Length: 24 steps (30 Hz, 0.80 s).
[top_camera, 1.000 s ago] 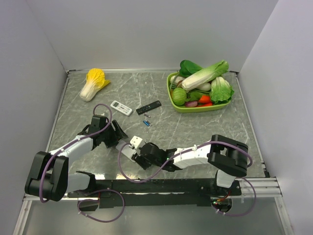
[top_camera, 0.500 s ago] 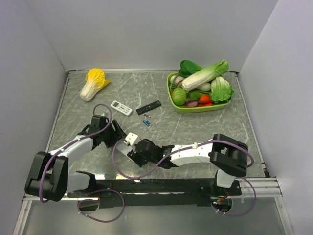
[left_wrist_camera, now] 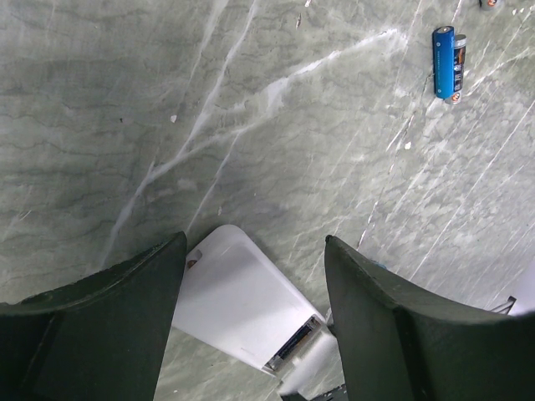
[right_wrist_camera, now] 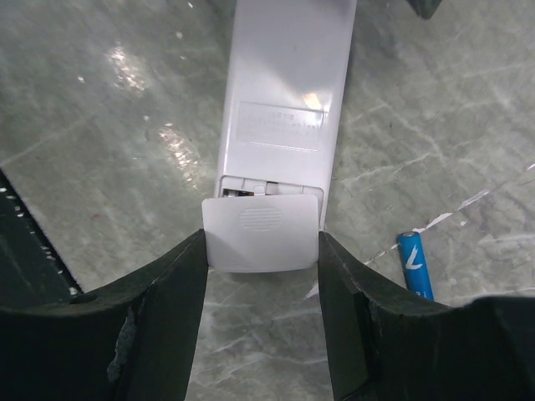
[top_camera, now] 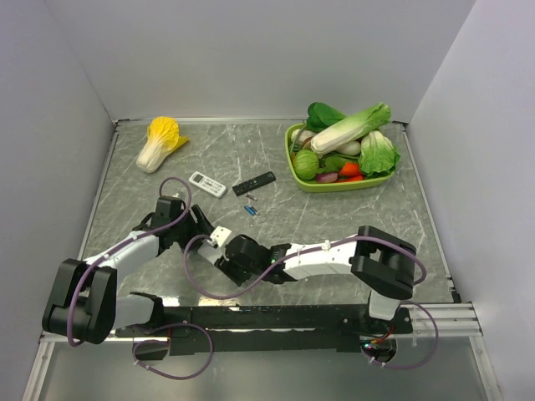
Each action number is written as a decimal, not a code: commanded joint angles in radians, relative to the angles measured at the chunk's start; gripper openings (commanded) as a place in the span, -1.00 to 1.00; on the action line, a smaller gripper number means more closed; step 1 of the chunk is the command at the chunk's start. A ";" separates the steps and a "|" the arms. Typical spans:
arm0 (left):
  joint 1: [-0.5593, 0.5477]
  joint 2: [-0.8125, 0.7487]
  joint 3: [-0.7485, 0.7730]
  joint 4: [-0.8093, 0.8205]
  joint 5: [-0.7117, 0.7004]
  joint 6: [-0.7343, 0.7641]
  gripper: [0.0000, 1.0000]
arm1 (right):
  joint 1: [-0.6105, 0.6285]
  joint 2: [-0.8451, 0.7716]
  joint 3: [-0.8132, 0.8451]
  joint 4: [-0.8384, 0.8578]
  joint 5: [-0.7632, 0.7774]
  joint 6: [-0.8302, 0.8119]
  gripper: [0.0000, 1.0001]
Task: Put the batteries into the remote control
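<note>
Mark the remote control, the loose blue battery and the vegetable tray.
remote control (right_wrist_camera: 284, 83): right wrist view, plain white back.
blue battery (left_wrist_camera: 445, 60): left wrist view, middle of its body.
vegetable tray (top_camera: 330, 185): top view, near green rim.

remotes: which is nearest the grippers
The large white rectangular remote, between left gripper and right gripper; small white remote and slim black remote lie farther off.

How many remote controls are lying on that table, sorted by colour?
White or light grey: 2, the large remote and the small remote
Black: 1, the slim remote
Total: 3
</note>
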State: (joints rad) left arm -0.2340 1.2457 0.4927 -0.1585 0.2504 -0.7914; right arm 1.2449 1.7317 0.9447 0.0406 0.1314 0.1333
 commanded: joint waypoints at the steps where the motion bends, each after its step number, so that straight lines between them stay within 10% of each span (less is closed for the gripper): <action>1: -0.002 -0.005 -0.028 -0.059 0.000 -0.002 0.47 | -0.013 0.035 0.055 -0.038 -0.001 0.029 0.01; 24: -0.002 -0.012 -0.029 -0.058 0.003 -0.002 0.46 | -0.022 0.063 0.121 -0.107 -0.047 0.020 0.19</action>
State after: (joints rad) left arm -0.2340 1.2385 0.4881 -0.1608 0.2508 -0.7914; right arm 1.2297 1.7679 1.0103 -0.0521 0.1047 0.1574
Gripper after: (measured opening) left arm 0.729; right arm 0.597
